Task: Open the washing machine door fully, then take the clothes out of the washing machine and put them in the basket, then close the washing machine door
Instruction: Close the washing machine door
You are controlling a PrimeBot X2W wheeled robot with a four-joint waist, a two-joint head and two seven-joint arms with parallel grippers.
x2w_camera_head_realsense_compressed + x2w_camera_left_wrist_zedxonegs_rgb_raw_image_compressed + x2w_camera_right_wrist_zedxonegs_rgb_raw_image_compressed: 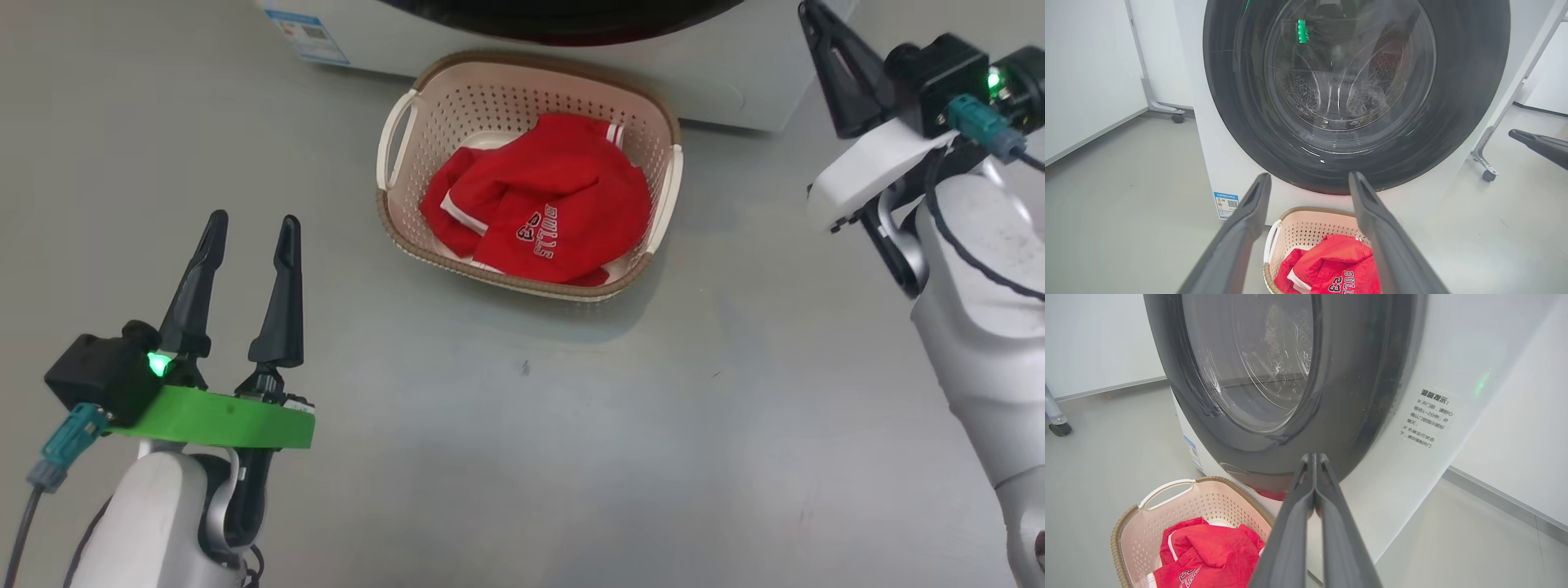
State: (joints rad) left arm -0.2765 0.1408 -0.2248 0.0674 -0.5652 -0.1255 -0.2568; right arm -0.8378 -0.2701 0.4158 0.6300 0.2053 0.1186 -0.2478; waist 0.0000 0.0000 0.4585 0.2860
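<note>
The cream basket (408,122) stands on the grey floor just in front of the white washing machine (735,82), and the red clothes (547,212) with white "BULLS" lettering lie in it. The washing machine door (1229,102) sits flush against the front, and the steel drum shows through its glass. My left gripper (253,224) hovers open and holds nothing, at the lower left, well left of the basket. My right gripper (808,12) is shut on nothing at the upper right, near the machine's right corner. In the right wrist view, the right gripper (1313,455) points at the door's black rim (1355,396), above the basket (1126,522).
A blue sticker (1227,204) sits low on the machine's front and a text label (1425,418) to the right of the door. Wheeled frame legs with castors (1176,118) (1488,175) flank the machine. White wall panels (1086,61) stand behind, with open grey floor (522,425) before the basket.
</note>
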